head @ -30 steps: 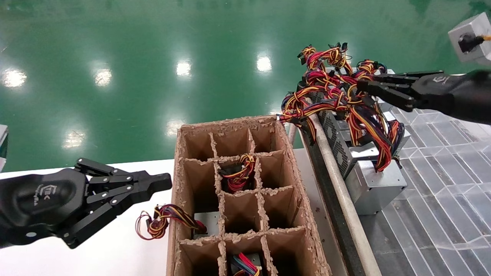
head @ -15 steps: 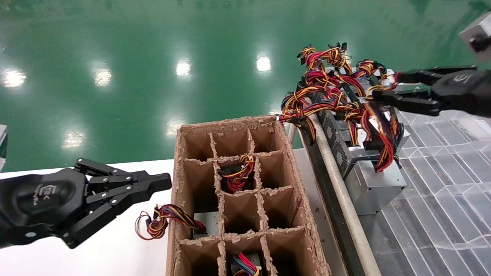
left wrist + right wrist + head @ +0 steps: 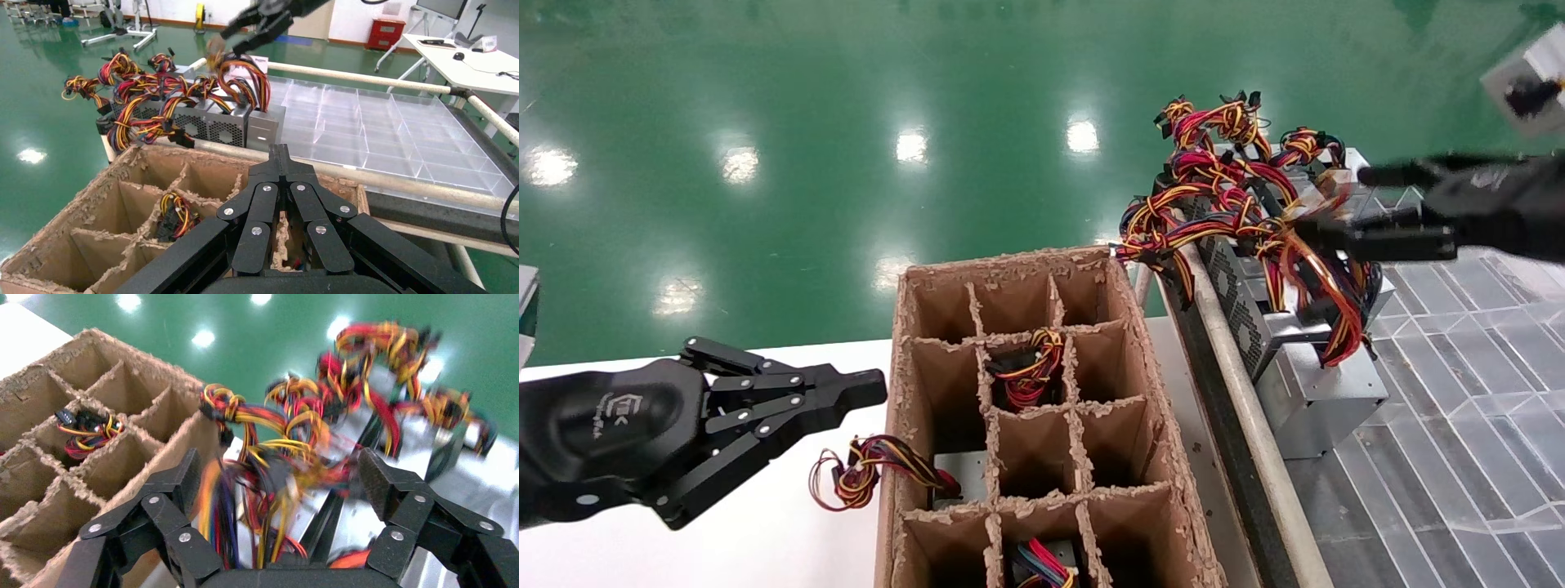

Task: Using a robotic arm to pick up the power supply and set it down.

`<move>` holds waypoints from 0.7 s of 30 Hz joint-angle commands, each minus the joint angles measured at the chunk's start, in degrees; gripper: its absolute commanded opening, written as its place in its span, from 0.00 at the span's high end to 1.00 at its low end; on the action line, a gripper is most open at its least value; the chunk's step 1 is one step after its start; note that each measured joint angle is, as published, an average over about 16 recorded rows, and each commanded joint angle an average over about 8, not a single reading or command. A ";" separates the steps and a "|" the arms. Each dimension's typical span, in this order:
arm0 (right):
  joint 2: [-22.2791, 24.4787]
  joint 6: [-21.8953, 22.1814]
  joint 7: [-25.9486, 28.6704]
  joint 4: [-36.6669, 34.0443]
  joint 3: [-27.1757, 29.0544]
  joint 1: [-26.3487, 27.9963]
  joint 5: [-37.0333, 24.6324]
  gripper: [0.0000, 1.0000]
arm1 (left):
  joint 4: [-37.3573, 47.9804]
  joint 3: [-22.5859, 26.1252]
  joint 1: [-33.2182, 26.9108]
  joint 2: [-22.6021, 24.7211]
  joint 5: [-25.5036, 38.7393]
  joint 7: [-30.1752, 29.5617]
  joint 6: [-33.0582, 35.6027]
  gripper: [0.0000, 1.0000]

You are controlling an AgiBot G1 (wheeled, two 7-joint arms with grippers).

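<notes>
Right hand (image 3: 1344,208), now opened at upper right of the frame since a second ago, fingers spread around loose wires (image 3: 1324,282), not clamped. No grip on the box yet, apparently. Power supply (image 3: 1324,392): plain silver-grey box at right centre, on the clear tray (image 3: 1459,457). Left hand (image 3: 870,388) closed, empty, lower left

My left gripper (image 3: 866,390) is matte black, its linked fingers (image 3: 764,408) pinned with silver screws, and a pale logo marks its rounded palm housing. My right gripper (image 3: 1344,208) matches it, behind which I see a silver-grey wrist block (image 3: 1526,77).
</notes>
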 commanded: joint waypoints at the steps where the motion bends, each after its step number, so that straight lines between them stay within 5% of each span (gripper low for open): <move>1: 0.04 -1.54 0.78 -0.48 0.29 -0.20 2.18 0.00 | 0.00 0.00 0.00 0.00 0.00 0.00 0.00 1.00; 11: -0.98 -5.96 -7.17 -6.19 4.80 -2.63 13.64 0.00 | 0.00 0.00 0.00 0.00 0.00 0.00 0.00 1.00; 21: -2.21 -9.27 -11.39 -4.47 11.56 -8.60 13.62 0.00 | 0.00 0.00 0.00 0.00 0.00 0.00 0.00 1.00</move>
